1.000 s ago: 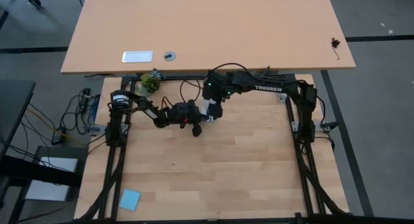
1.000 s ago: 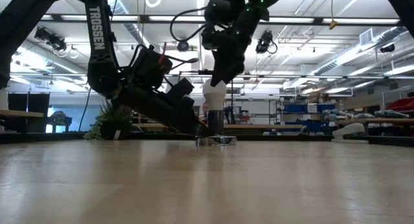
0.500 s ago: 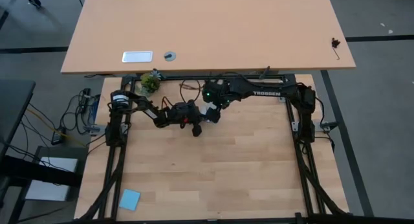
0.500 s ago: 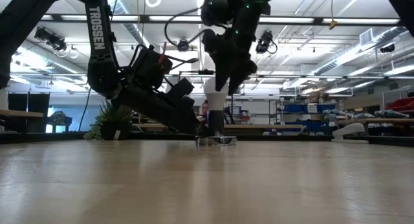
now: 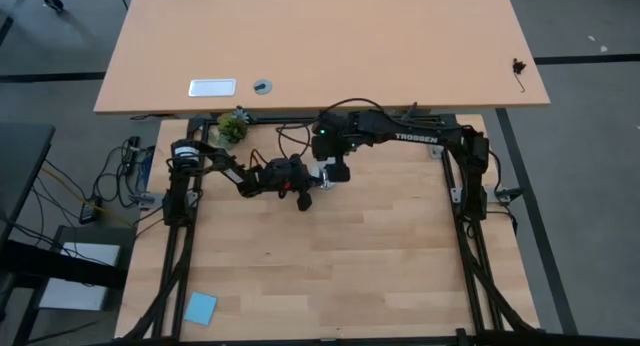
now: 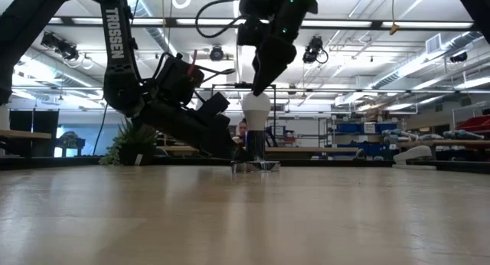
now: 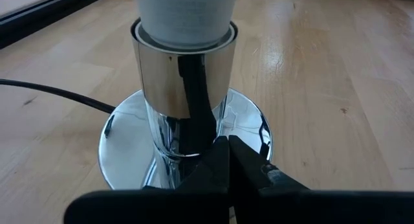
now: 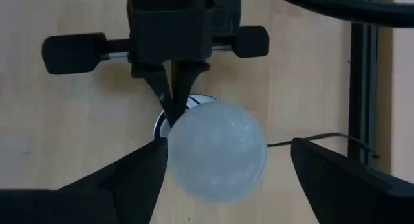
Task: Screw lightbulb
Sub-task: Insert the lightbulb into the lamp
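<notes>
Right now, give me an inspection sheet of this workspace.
Surface: pale wooden butcher-block table, bare at the front.
Job's things: white pear-shaped lightbulb upright in the shiny chrome socket on a round base.
Clutter: blue square note near the table's front left corner.
Grippers: left gripper shut on the socket's base edge; right gripper open around the bulb, one finger touching, the other apart.
Cables: black cord runs from the base.
Surroundings: small potted plant on the table's back left corner; tan desk beyond.
</notes>
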Robot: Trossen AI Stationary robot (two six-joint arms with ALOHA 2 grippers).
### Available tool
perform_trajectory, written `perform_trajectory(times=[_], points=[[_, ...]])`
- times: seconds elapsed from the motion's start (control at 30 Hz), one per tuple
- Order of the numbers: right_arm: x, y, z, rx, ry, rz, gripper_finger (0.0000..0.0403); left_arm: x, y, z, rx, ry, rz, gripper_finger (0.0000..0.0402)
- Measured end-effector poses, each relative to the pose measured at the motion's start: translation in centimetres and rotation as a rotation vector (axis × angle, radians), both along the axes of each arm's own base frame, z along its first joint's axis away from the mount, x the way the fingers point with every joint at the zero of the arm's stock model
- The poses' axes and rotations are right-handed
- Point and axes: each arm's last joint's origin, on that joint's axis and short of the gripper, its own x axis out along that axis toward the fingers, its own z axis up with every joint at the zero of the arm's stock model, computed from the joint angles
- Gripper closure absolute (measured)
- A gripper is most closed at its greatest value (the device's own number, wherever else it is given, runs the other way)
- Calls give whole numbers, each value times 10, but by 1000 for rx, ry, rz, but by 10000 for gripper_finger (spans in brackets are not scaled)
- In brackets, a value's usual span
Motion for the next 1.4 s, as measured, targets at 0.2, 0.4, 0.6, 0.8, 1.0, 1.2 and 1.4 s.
perform_trajectory(times=[0.2, 0.4, 0.6, 0.8, 1.0, 1.2, 1.4], points=[[-2, -5, -10, 20, -2, 37, 77, 0, 0, 0, 0, 0, 0, 401], [0, -5, -13, 23, -15, 61, 85, 0, 0, 0, -1, 0, -5, 401], [0, -5, -13, 61, -28, -16, 104, 0, 0, 0, 0, 0, -4, 401], [0, -4, -13, 115, -42, -263, 122, 0, 0, 0, 0, 0, -4, 401], [0, 0, -13, 219, -98, -637, 120, 0, 0, 0, 1, 0, -3, 401], [0, 1, -13, 317, -109, -702, 110, 0, 0, 0, 1, 0, -3, 401], [2, 0, -6, 237, -110, -580, 102, 0, 0, 0, 0, 0, -3, 401]])
